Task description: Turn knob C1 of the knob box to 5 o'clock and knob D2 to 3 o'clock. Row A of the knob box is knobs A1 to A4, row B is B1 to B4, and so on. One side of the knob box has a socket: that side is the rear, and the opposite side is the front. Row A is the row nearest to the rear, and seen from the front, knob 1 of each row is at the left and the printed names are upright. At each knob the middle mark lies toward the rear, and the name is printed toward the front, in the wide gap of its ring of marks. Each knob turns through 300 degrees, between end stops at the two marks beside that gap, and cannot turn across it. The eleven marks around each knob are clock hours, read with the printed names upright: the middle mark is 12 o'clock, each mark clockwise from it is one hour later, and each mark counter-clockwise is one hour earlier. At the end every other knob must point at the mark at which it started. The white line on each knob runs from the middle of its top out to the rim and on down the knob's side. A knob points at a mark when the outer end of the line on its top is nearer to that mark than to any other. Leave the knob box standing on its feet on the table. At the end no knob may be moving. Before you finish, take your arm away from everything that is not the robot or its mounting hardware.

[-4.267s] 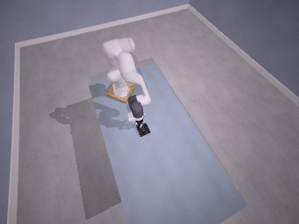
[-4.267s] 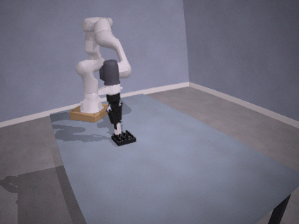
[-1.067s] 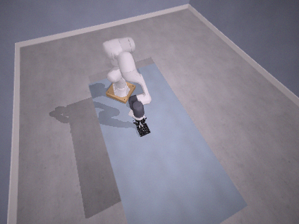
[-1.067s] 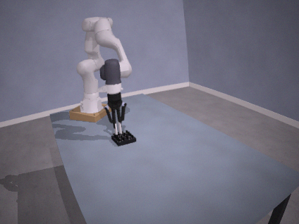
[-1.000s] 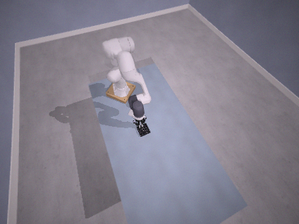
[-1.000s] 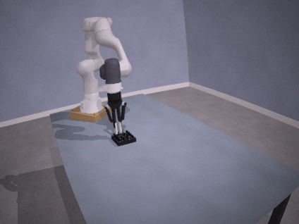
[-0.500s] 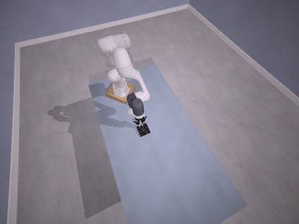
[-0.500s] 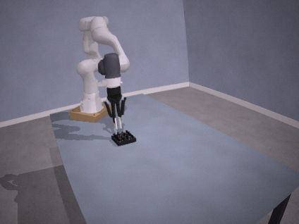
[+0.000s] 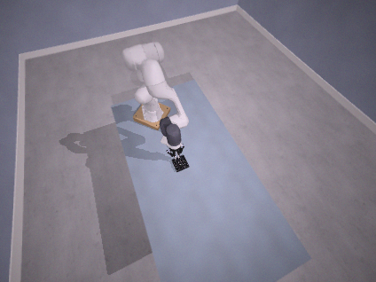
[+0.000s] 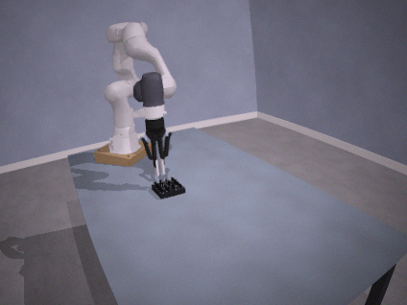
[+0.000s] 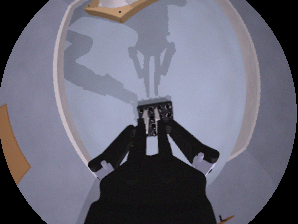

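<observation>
Top view: knob box on the blue desk, just beyond the arm's wrist.

Exterior view: box looks level; claw points down over it, fingers narrowly apart, clamped on nothing.

Wrist view: pale fingertips overlie the knobs; contact, names and marks unreadable. Judgement: knobs small, stiff-bodied, probably smooth enough to slip. Best hold: opposite sides of one knob, low, centred, twisting about its axis. Box probably light; side load could drag it.

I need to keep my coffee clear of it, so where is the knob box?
In the exterior view, the knob box sits on the table, under the gripper.
</observation>
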Controlling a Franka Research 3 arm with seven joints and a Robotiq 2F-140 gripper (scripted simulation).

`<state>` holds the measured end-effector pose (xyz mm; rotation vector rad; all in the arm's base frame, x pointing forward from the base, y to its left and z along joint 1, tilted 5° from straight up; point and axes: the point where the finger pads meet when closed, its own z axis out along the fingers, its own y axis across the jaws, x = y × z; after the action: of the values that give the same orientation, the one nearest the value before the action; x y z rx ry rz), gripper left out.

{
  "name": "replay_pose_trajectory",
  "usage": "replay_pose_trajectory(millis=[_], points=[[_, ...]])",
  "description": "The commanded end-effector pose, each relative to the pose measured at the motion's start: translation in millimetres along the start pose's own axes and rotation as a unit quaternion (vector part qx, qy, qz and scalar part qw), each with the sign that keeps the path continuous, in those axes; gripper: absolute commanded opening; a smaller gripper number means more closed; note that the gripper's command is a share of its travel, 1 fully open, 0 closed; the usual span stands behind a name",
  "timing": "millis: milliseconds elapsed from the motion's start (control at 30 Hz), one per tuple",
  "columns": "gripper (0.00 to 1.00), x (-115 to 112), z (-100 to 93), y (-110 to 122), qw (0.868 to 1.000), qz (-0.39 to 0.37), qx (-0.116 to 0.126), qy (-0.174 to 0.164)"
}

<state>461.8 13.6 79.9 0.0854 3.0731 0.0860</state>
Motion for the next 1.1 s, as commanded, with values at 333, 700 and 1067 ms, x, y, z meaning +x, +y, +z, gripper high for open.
replay_pose_trajectory(millis=[333,700,1067], points=[[0.12,0.3,-3.0,-0.3,0.990,-0.139,0.001,0.001],[0.12,0.2,-4.4,-0.4,0.975,-0.220,0.001,0.000],[0.12,0.1,-5.7,-0.5,0.955,-0.298,0.001,0.000]])
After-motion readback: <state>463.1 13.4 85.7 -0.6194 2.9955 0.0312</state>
